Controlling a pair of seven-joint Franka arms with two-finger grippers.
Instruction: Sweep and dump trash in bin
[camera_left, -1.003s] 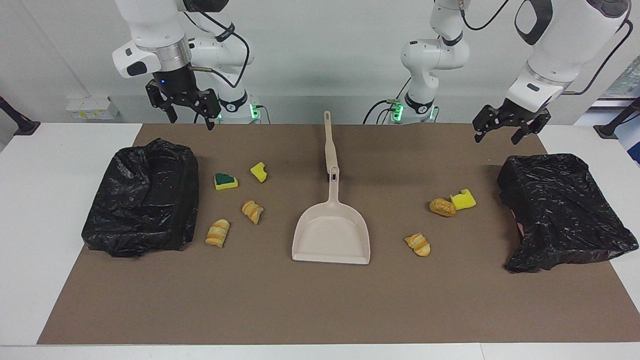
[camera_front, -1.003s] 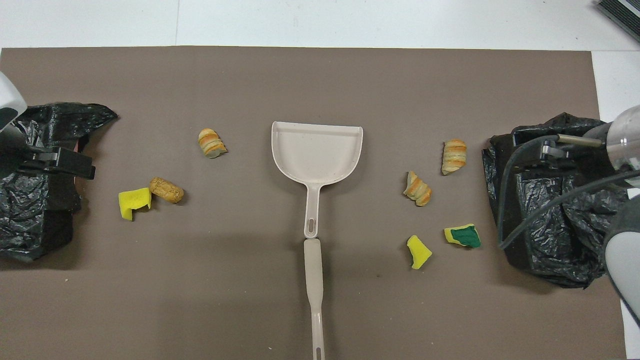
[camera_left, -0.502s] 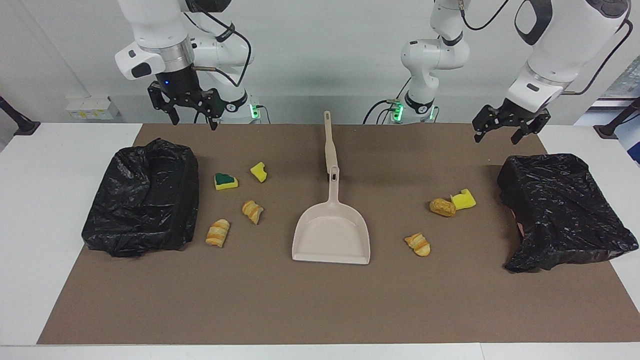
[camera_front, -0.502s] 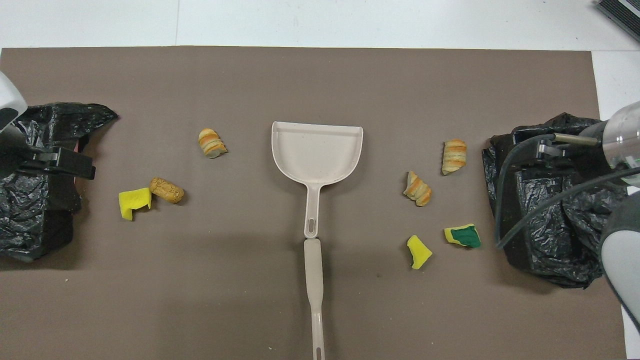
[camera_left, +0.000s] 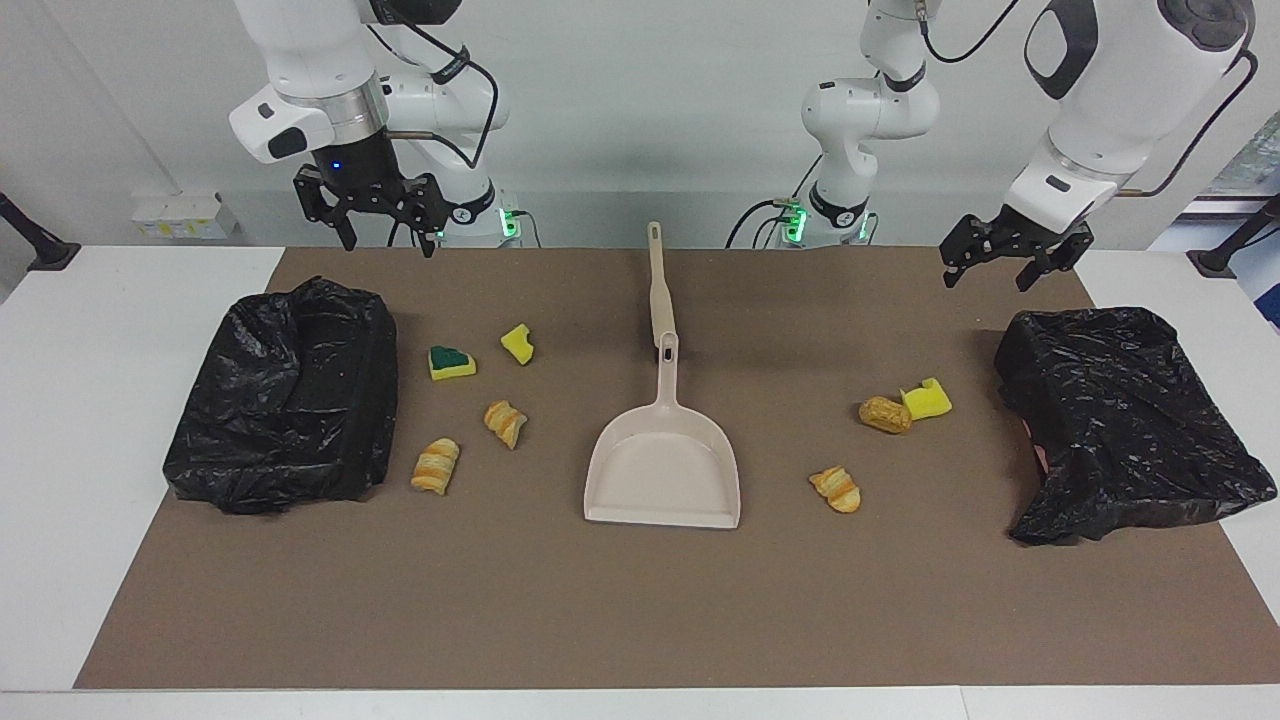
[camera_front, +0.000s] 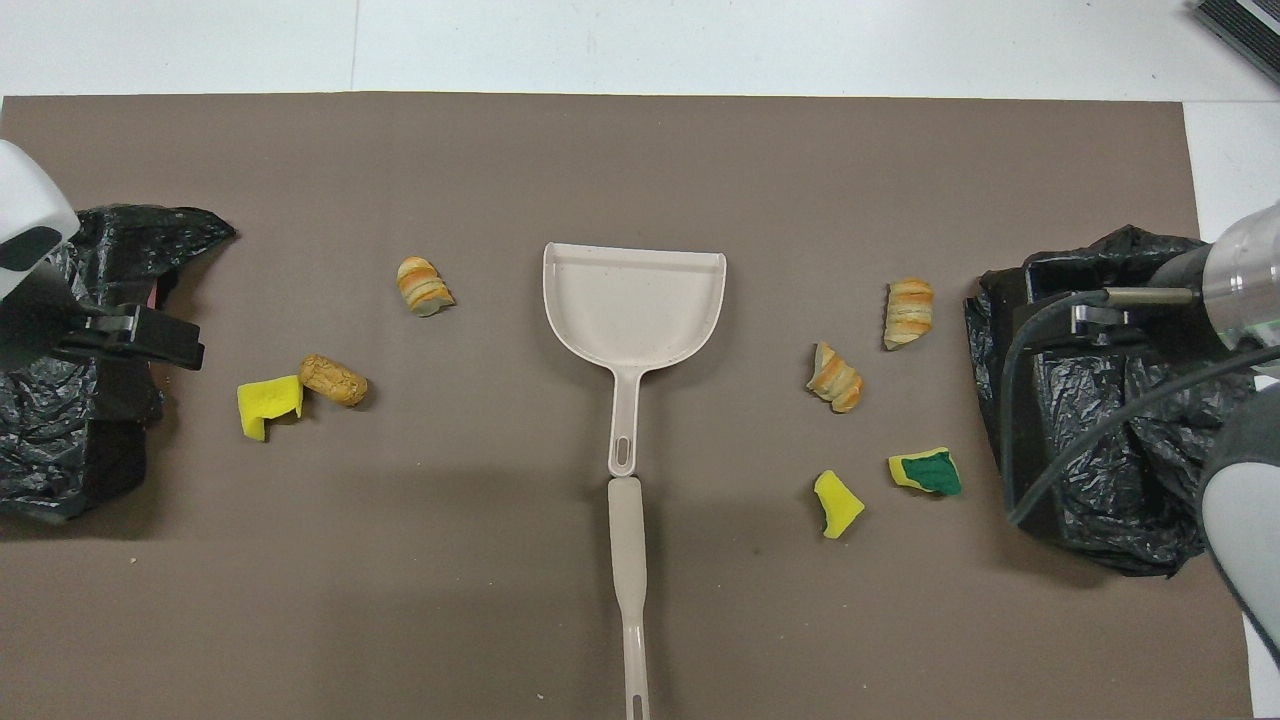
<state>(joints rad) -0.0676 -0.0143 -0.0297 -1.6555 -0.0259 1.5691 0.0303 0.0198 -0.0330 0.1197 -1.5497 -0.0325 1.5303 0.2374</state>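
Several trash scraps lie on the brown mat around a beige dustpan (camera_left: 662, 470) (camera_front: 633, 305). Toward the right arm's end are a green-faced sponge chunk (camera_left: 451, 361) (camera_front: 927, 471), a yellow chunk (camera_left: 517, 343) and two bread pieces (camera_left: 505, 422) (camera_left: 436, 465). Toward the left arm's end lie a brown peanut-like piece (camera_left: 885, 414) touching a yellow chunk (camera_left: 928, 400), and a bread piece (camera_left: 836, 489). A bin (camera_left: 285, 395) (camera_left: 1125, 420) lined with a black bag stands at each end. My right gripper (camera_left: 388, 240) (camera_front: 1090, 315) and left gripper (camera_left: 988, 275) (camera_front: 135, 340) hang open and empty, each high over the bin at its own end.
A beige stick-like handle (camera_left: 658, 280) (camera_front: 628, 590) lies in line with the dustpan's handle, nearer to the robots, its tip at the dustpan handle's end. White table (camera_left: 110, 330) borders the mat all round.
Both grippers have shifted only slightly in the air: the right one barely moved, the left one drifted a little toward the middle. Nothing on the mat moved.
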